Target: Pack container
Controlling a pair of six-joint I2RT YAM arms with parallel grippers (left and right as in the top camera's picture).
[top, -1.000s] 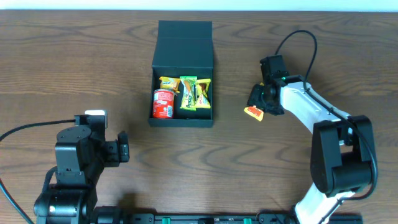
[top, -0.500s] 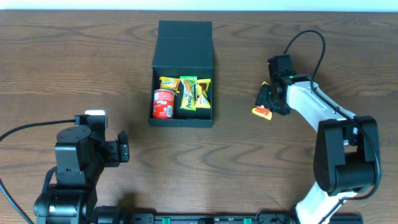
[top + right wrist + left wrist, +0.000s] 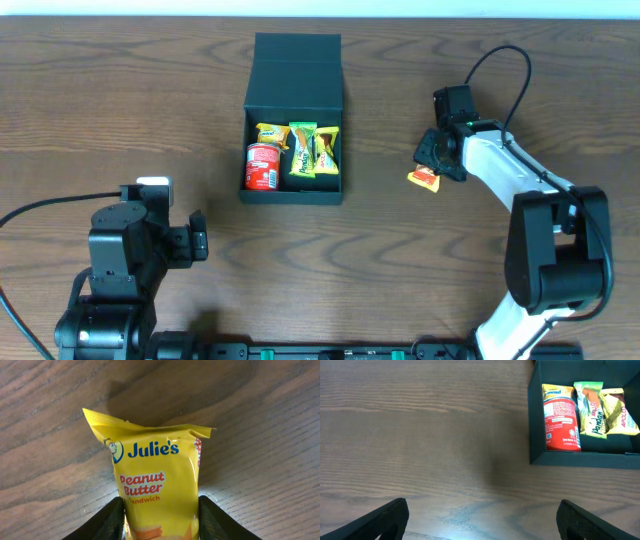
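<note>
The dark green-black container [image 3: 294, 60] sits open at the table's upper middle, its lid folded back. Inside lie a red snack can [image 3: 263, 165] and green and yellow snack packs [image 3: 303, 155]. In the left wrist view the container [image 3: 536, 420] shows at the upper right. My right gripper [image 3: 432, 166] is right of the container, shut on a yellow Julie's peanut butter sandwich pack [image 3: 157, 485], which also shows in the overhead view [image 3: 424, 180]. My left gripper [image 3: 480, 520] is open and empty over bare wood at the lower left.
The brown wooden table [image 3: 120, 110] spans the view. A black cable [image 3: 500, 70] loops behind the right arm. Another cable [image 3: 45, 205] runs to the left arm's base.
My right gripper has moved right and slightly toward the back, away from the container, carrying the yellow pack. The left arm has not moved.
</note>
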